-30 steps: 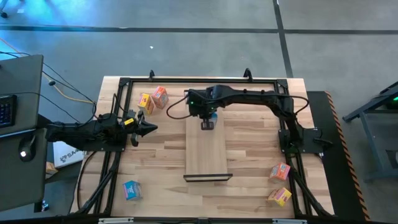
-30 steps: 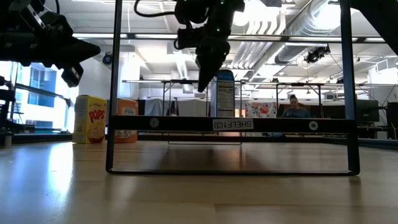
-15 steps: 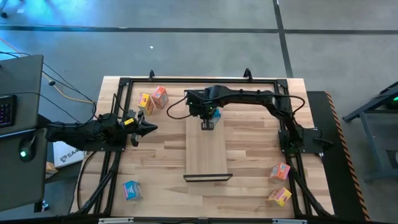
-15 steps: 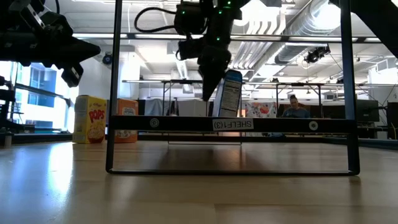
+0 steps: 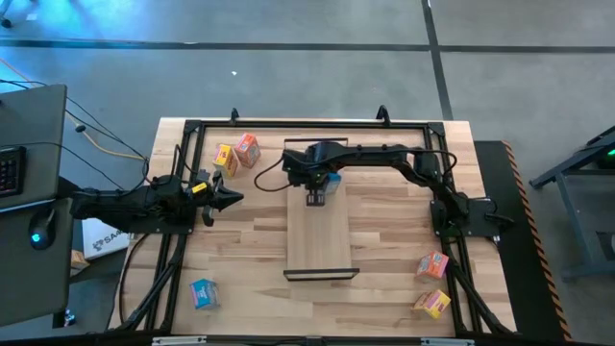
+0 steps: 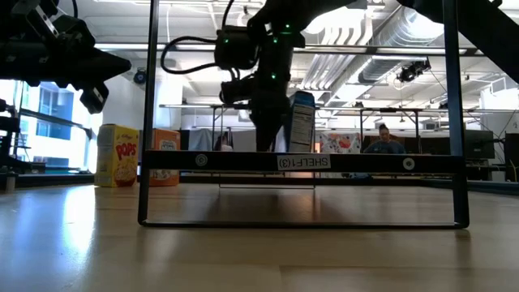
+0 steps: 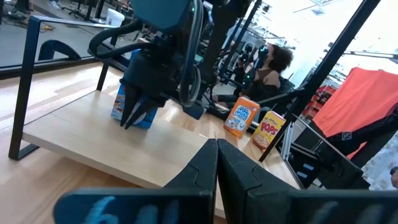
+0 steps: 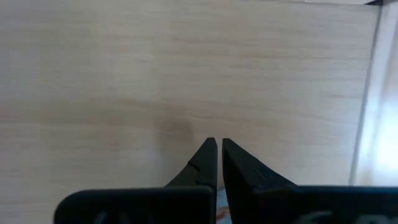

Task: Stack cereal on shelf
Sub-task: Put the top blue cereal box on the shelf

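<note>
The shelf [image 5: 322, 235] is a pale board with black end frames, lying lengthwise in the middle of the table. One blue cereal box [image 5: 332, 179] stands on end at the shelf's far end, also seen in the low view [image 6: 302, 122]. My right gripper [image 5: 316, 198] is shut and points down at the board close by the box's left side, as the left wrist view [image 7: 127, 121] shows. My left gripper [image 5: 236, 199] is shut and hovers left of the shelf. My right gripper's shut fingers [image 7: 132, 113] come from above, pointing down, right beside the blue box's left face [image 7: 147, 116]. I cannot tell whether they touch it. The box stands on the shelf board, not lifted.
A yellow box [image 5: 225, 156] and an orange box [image 5: 248, 149] stand at the far left. Another blue box [image 5: 203, 293] lies near left. An orange box [image 5: 432, 265] and a yellow one [image 5: 432, 304] lie near right. A black frame [image 5: 192, 135] rims the table.
My right gripper has come down toward the shelf board beside the blue box and shifted slightly toward the table's left. The blue box has tipped a little and shifted slightly toward the table's right, staying on the shelf's far end.
</note>
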Tool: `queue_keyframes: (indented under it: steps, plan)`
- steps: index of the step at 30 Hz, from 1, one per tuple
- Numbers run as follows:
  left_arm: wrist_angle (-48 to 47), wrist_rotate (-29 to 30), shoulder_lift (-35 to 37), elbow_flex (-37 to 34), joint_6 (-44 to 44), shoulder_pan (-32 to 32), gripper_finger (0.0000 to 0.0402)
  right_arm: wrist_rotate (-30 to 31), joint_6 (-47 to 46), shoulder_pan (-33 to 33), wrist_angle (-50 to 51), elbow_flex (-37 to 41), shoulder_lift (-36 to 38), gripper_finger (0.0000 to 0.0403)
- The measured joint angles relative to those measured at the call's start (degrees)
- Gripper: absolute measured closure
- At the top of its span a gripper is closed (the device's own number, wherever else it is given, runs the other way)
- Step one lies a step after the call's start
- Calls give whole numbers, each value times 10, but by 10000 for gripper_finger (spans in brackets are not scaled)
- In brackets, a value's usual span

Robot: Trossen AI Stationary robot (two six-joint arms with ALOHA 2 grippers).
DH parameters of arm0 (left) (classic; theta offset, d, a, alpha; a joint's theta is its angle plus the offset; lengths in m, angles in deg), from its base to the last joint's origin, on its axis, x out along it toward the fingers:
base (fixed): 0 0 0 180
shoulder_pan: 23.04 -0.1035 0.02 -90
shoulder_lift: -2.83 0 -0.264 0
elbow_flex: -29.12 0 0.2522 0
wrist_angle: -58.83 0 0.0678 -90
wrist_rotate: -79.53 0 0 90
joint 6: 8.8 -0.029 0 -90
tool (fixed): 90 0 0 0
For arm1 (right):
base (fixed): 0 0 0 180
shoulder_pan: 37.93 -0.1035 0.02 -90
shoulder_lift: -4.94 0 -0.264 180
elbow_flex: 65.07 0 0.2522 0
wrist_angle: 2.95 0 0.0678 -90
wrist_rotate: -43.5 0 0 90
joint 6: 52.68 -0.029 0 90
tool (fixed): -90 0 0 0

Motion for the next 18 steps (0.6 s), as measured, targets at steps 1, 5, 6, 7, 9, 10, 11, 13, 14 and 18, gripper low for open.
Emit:
queue_keyframes:
  steps: [1, 5, 6, 7, 9, 10, 11, 13, 14, 18]
  plan:
    - [0, 0, 0, 0, 0, 0, 401, 9, 7, 0, 6, 0, 0, 403]
    - [0, 0, 0, 0, 0, 0, 401, 10, 11, 1, 40, -2, 0, 403]
    - [0, 0, 0, 0, 0, 0, 401, 9, 11, 1, 43, -1, 0, 403]
    - [0, 0, 0, 0, 0, 0, 401, 9, 11, 1, 46, -1, 0, 403]
    - [0, 0, 0, 0, 0, 0, 401, 9, 11, 1, 46, -1, 0, 403]
    - [0, 0, 0, 0, 0, 0, 401, 9, 11, 1, 46, -1, 0, 403]
    - [0, 0, 0, 0, 0, 0, 401, 9, 11, 1, 46, -1, 0, 403]
    - [0, 0, 0, 0, 0, 0, 401, 9, 11, 1, 47, -1, 0, 403]
    - [0, 0, 0, 0, 0, 0, 401, 9, 11, 1, 48, -1, 0, 403]
    - [0, 0, 0, 0, 0, 0, 401, 11, 11, 1, 59, -1, 0, 403]
